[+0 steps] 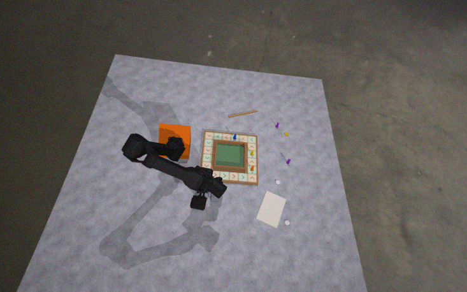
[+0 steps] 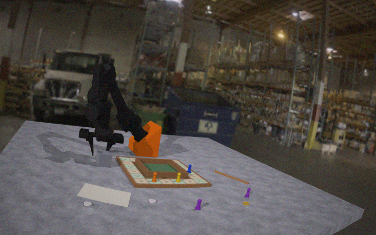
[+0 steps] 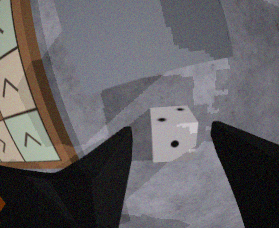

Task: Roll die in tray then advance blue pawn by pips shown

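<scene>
The white die (image 3: 173, 137) stands on the table between the spread fingers of my gripper (image 3: 173, 130) (image 2: 100, 152), with a gap on each side. One visible die face bears one pip, another two. My gripper is open; its fingers are low over the table, and the arm hides the die in the top view. The board (image 1: 257, 159) (image 2: 173, 185) (image 3: 27, 50) lies beside it, with the green-floored tray (image 1: 229, 155) (image 2: 159, 167) at its centre, empty. The blue pawn (image 1: 234, 136) (image 2: 189, 169) stands upright on the top row in the top view, where arrows point left.
Yellow (image 1: 252, 153) (image 2: 178, 177) and orange (image 1: 252, 168) (image 2: 154, 177) pawns stand on the board. A grey block (image 2: 104, 160) (image 3: 132, 40) stands near the die. Beyond the board are a stick (image 1: 242, 113), two purple pawns (image 1: 276, 125) (image 1: 288, 161), a yellow disc (image 1: 286, 134), a card (image 1: 271, 209) and white discs (image 1: 278, 182) (image 1: 287, 222).
</scene>
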You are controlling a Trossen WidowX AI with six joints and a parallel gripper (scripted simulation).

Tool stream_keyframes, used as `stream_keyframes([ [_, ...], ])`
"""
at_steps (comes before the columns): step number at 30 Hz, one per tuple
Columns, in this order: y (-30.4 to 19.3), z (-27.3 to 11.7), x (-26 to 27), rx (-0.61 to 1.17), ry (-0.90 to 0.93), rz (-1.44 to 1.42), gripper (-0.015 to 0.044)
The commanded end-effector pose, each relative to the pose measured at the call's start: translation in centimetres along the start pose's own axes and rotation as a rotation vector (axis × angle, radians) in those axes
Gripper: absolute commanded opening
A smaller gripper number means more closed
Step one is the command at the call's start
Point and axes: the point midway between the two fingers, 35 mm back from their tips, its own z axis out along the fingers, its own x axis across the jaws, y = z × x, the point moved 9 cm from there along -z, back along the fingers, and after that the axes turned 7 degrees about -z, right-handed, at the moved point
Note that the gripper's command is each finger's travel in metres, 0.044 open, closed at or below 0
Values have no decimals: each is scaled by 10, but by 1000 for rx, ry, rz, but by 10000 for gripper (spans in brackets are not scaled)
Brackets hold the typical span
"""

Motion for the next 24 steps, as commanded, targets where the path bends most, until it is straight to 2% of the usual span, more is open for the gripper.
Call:
stream_keyframes([
  [1,0,2,1,-1,4,-7,196],
  [4,0,2,1,-1,4,-7,118],
  [11,0,2,1,-1,4,-7,71],
  [14,0,0,1,-3,7,-10,0],
  [24,6,-42,0,-20,44,-52,0],
])
